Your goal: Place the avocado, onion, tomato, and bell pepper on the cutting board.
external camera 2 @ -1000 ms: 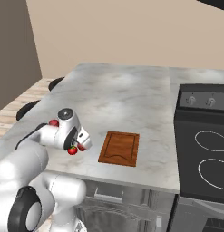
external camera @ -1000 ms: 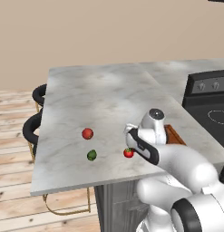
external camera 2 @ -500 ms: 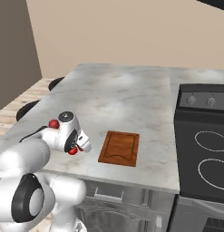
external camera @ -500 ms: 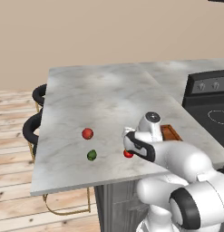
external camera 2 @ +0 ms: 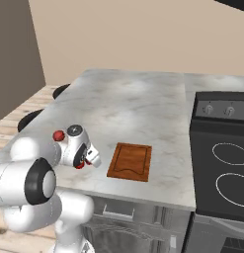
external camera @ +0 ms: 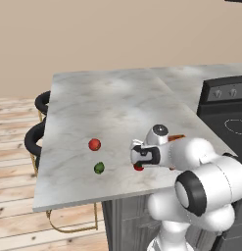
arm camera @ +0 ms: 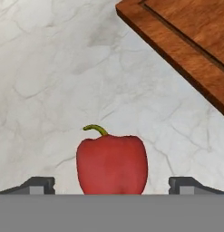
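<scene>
Lowered further since the earlier frames, the claw now sits close over a red bell pepper near the front edge of the marble desk, where before it hung a little higher. In the hand view the pepper lies on its side between the two dark fingertips, with clear space on either side, so the claw is spread wide and holds nothing; no contact with the pepper can be seen. The pepper looks light, firm and glossy, probably a little slippery, with a thin curved green stem that should be avoided. Its broad rounded shoulders seem the best place to pinch, across the widest part of the body. The cutting board lies empty just beside it, toward the stove side of the desk, also near the front edge. The avocado rests nearer the front left corner of the desk, and a red ball of produce sits just behind it; both are well apart from the board. Whether that ball is the tomato or the onion cannot be told.
</scene>
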Tool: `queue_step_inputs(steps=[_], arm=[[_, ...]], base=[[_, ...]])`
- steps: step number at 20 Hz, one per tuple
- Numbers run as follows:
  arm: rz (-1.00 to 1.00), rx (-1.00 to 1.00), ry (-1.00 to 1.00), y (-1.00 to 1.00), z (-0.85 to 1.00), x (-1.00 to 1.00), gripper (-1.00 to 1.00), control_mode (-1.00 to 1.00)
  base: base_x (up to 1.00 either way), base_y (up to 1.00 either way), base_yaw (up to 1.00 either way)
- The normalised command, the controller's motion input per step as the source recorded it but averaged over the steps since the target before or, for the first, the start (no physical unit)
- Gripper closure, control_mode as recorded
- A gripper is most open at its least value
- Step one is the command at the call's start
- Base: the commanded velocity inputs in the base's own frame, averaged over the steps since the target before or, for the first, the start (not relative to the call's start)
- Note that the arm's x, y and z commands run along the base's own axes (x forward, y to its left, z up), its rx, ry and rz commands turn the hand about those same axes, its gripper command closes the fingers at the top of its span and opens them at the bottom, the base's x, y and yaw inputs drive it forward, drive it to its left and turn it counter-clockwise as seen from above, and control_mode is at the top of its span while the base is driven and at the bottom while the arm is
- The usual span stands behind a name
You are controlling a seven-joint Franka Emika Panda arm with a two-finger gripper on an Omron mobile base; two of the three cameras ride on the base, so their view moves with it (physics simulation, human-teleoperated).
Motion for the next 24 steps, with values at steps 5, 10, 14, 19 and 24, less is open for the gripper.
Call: queue_step_inputs(steps=[5, 10, 14, 19, 24], arm=[[-0.03, 0.0, 0.0, 0.0, -0.25, 0.3, -1.0, -1.0], [-0.01, 0.0, 0.0, 0.0, -0.25, 0.24, -1.0, -1.0], [-0.01, 0.0, 0.0, 0.0, -0.32, 0.19, -1.0, -1.0], [0.0, 0.0, 0.0, 0.02, -0.22, 0.1, 1.0, -1.0], [0.0, 0.0, 0.0, 0.0, -0.01, 0.0, 1.0, -1.0]], base=[[0.0, 0.0, 0.0], [0.0, 0.0, 0.0], [0.0, 0.0, 0.0], [0.0, 0.0, 0.0], [0.0, 0.0, 0.0]])
